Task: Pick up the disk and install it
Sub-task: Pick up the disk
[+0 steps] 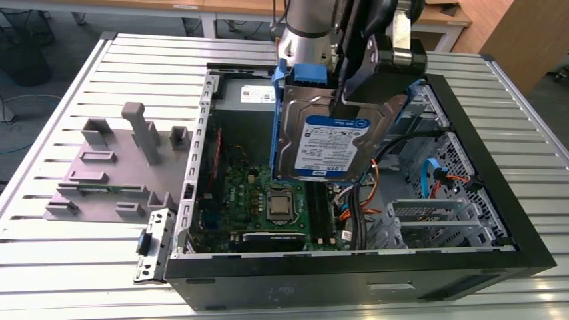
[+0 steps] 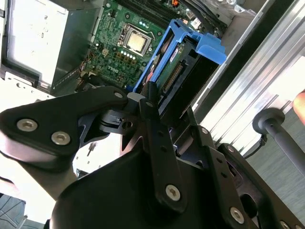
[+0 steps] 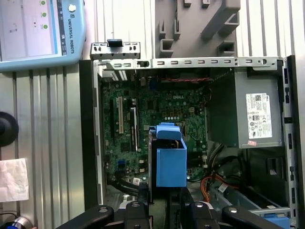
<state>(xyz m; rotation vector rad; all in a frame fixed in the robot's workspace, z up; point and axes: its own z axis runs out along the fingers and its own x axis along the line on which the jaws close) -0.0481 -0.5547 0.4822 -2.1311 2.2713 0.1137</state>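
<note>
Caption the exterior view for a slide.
Gripper holds the disk upright over the motherboard of the open computer case, beside a grey fixture block on the slatted table.

One disk [image 1: 331,143], one claw [image 1: 348,100], one open computer case [image 1: 356,277] with one motherboard [image 1: 240,193], one processor [image 1: 279,205] and one grey power-supply box [image 3: 248,114]. One grey moulded holder [image 1: 106,177] at the exterior view's left on one slatted worktop [image 1: 71,267]. One touchscreen pendant [image 3: 38,33].
</note>
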